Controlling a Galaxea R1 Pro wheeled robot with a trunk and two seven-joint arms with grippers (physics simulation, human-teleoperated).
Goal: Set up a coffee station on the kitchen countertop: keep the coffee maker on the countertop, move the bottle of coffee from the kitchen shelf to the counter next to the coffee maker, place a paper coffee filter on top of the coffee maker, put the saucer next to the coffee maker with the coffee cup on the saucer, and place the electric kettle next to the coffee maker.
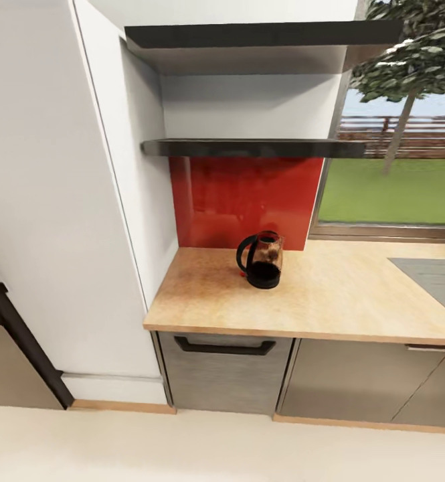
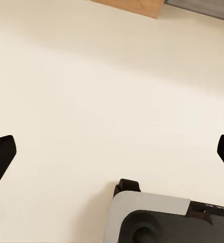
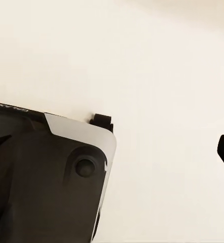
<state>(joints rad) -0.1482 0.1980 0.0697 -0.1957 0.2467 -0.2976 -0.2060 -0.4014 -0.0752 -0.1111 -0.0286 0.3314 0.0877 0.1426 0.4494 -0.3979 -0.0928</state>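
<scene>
The electric kettle (image 1: 262, 260), with its smoky brown body and black handle, stands upright on the kitchen countertop (image 1: 356, 294) just in front of the red backsplash. Above it the kitchen shelf (image 1: 249, 147) is a dark board seen edge-on, with nothing standing on it. The coffee maker, bottle of coffee, paper coffee filter, saucer and coffee cup are out of view. My left gripper (image 2: 112, 152) hangs open over pale floor, its fingertips far apart. My right gripper (image 3: 112, 149) is open too, above the floor and my own base (image 3: 46, 172).
A tall white cabinet (image 1: 48, 201) closes the counter's left end. A second dark shelf (image 1: 262, 33) sits higher. A grey inset panel (image 1: 436, 274) lies in the counter at the right, under a window. Below is a drawer with a black handle (image 1: 224, 347).
</scene>
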